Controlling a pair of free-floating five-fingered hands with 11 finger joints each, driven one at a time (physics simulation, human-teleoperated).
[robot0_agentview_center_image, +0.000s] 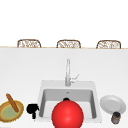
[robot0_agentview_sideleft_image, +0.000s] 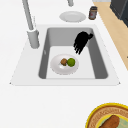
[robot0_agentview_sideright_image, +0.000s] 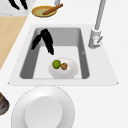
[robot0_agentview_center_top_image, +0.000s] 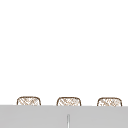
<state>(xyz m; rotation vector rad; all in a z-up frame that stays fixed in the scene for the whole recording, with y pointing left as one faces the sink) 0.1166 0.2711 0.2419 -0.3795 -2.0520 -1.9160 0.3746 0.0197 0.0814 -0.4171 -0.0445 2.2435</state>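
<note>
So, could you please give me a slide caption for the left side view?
A black hand hangs fingers-down in the sink above a white bowl holding two fruits.

Side views opposed across sink (robot0_agentview_sideleft_image: 75, 75)

White bench (robot0_agentview_center_image: 20, 72) with an inset grey sink (robot0_agentview_sideleft_image: 101, 67) and a faucet (robot0_agentview_center_image: 67, 72) behind the basin. To the sink's left stands a yellow-rimmed bowl (robot0_agentview_center_image: 5, 115) holding a brown stick-like item (robot0_agentview_center_image: 12, 102); to its right lie an empty white plate (robot0_agentview_center_image: 113, 104) and, just beside it, a dark jar (robot0_agentview_center_image: 115, 117).
</note>
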